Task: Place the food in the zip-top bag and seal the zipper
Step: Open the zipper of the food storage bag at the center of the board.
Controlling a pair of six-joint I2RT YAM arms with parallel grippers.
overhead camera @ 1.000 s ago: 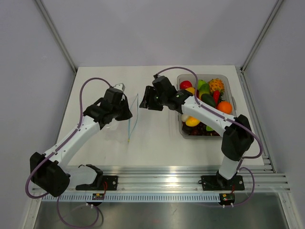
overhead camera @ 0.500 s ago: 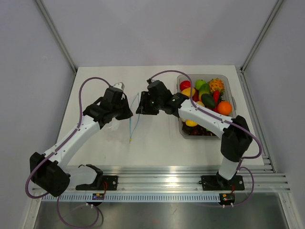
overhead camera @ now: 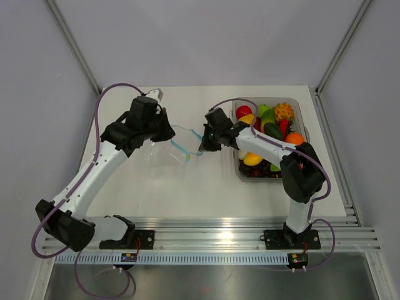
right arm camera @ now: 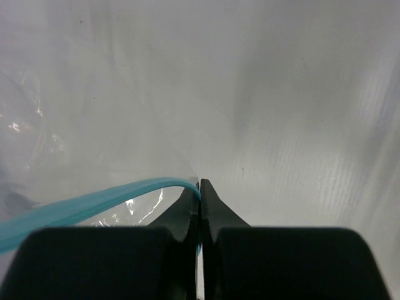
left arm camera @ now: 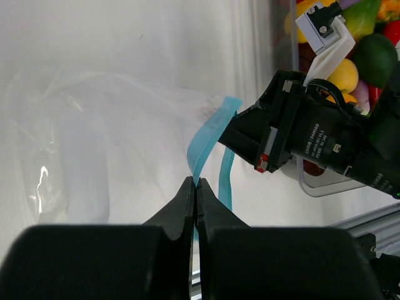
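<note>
The zip-top bag point(overhead camera: 164, 153) hangs clear and floppy between my two arms, above the table's middle. My left gripper point(overhead camera: 170, 135) is shut on one side of the blue zipper point(left arm camera: 211, 131), the strip running up from its tips point(left arm camera: 195, 185). Opposite it, my right gripper point(overhead camera: 201, 149) is shut on the other side of the zipper point(right arm camera: 94, 201), which curves away left from its tips point(right arm camera: 199, 185). The two blue strips stand apart, so the mouth is spread. The food point(overhead camera: 284, 113), glossy red, yellow, green and orange pieces, lies in a tub on the right.
A rigid clear tub point(overhead camera: 305, 128) holding the food stands at the right of the white table, just behind my right forearm. The aluminium rail point(overhead camera: 250, 228) runs along the near edge. Grey walls close the back and sides.
My right gripper has shut on the bag's zipper strip and drawn it right and nearer. The left arm has lifted towards the back. The bag's mouth has gone from flat to spread.
</note>
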